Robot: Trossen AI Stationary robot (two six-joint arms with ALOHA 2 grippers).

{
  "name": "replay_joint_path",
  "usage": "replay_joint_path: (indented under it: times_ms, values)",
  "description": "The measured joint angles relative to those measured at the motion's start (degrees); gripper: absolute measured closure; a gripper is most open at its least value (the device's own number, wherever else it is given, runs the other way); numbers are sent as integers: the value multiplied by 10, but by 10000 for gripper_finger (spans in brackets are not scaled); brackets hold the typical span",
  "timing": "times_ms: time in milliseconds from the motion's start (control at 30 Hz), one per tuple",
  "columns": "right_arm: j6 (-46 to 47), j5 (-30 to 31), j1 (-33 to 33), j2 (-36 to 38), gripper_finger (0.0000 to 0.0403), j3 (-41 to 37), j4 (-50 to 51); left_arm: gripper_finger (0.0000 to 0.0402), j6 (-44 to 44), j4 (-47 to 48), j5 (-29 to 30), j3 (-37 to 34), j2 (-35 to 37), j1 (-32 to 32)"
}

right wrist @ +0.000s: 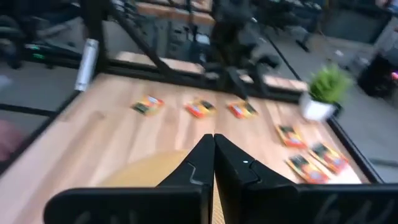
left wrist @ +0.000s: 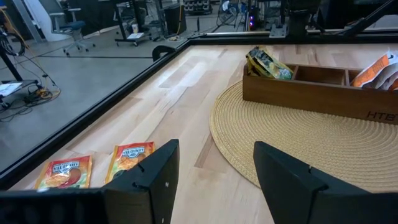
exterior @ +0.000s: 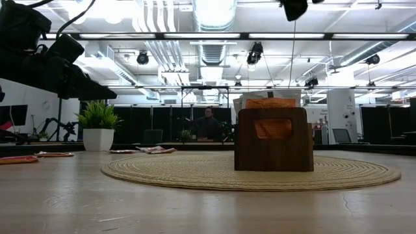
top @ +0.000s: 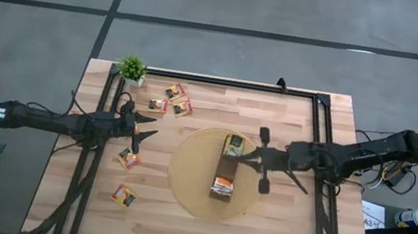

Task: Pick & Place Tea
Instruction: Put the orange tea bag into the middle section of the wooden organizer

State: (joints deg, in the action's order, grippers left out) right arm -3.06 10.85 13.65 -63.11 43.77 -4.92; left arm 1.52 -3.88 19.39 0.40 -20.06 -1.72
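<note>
Tea sorting partly done: some sachets were in the box, six were loose on the bench.

I judged the job under way: the long wooden box point(top: 226, 168) sat on the round woven mat point(top: 186, 184) mid-bench, with a green-and-yellow sachet point(top: 233, 145) in its far-end compartment, orange sachets point(top: 222, 187) in its near-end one, and the middle compartment bare in the left wrist view. Three loose tea sachets point(top: 171, 101) lay near the far-left corner by the potted plant point(top: 131, 68), three more point(top: 126, 177) toward the left edge. My left gripper point(top: 141, 126) hovered with fingers spread, empty, above the sachets on the left; my right gripper point(top: 246, 159) was clenched on nothing over the box.
</note>
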Motion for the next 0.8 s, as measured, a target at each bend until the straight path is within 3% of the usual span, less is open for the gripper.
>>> replay_joint_path:
  times_ms: [233,367,633,800]
  values:
    - [38,15,-2,30,394,0,133,199,0,0,0,0,0,0]
    - [60,15,-4,28,394,0,146,199,0,0,0,0,0,0]
    - [-48,8,-3,19,394,0,176,199,0,0,0,0,0,0]
    - [-89,-75,-3,21,394,-1,180,199,0,0,0,0,0,0]
